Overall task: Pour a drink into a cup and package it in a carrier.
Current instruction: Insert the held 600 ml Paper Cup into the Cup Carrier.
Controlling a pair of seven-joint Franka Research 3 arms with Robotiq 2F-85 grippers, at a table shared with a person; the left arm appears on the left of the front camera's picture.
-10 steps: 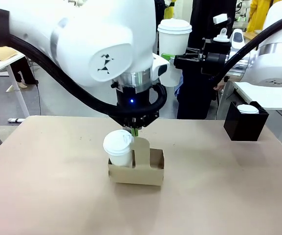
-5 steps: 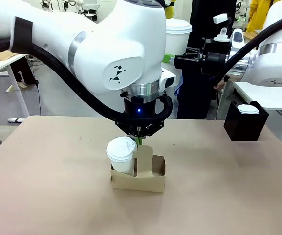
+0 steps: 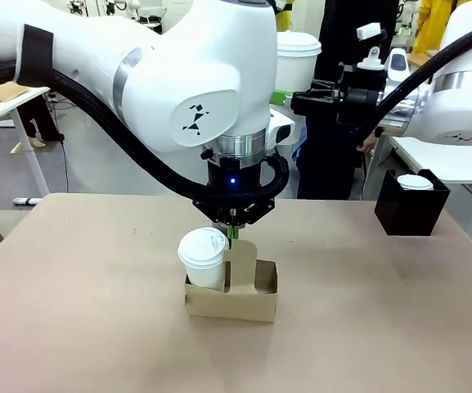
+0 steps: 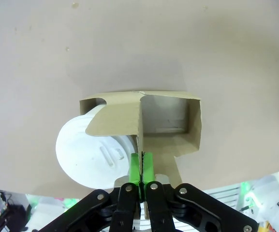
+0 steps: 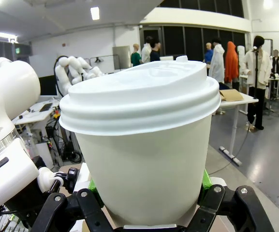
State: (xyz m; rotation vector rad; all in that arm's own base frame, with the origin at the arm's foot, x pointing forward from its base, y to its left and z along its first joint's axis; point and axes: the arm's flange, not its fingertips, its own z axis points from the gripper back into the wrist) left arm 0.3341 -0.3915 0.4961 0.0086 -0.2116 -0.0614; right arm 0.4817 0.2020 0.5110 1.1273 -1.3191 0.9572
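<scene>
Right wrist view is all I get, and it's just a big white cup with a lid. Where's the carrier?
Observer: The carrier is mid-table, right under the left gripper.
Operator: Is anything in it?
Observer: A second cup, lidded, stands in its left slot; the right slot is empty.
Operator: Is that gripper holding it?
Observer: Yes, its pads pinch the carrier's handle.
</scene>
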